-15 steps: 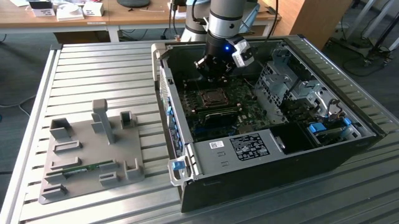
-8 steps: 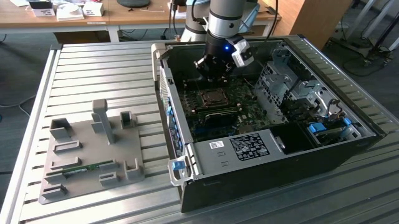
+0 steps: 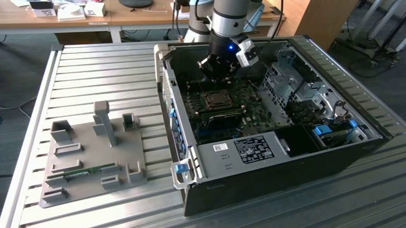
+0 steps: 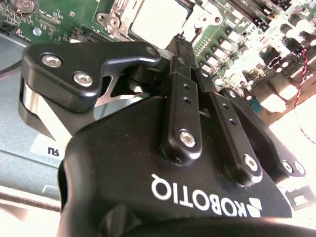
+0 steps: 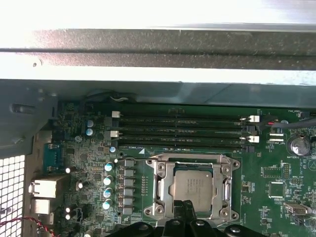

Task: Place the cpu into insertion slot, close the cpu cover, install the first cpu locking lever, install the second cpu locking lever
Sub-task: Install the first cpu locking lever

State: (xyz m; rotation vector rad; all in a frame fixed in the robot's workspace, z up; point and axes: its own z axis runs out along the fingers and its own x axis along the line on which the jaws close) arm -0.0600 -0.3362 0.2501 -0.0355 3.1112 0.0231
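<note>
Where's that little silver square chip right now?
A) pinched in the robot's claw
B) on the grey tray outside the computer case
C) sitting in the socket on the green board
C: in the first wrist view the cpu lies flat inside the insertion slot.

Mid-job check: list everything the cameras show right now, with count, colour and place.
cpu: one, pale silver-grey, seated in the insertion slot.
insertion slot: one, dark with a silver rim, on the green board.
cpu cover: one, silver frame, lying down around the cpu.
memory slots: several, long, black, beside the slot.
computer case: one, black, open, on the table.
table: one, silver, slatted.
fixture tray: one, grey, on the table at the exterior view's left of the case.
arm: one, silver-grey, reaching down into the case.
gripper: one, black, shut, close to the cpu cover.
</note>
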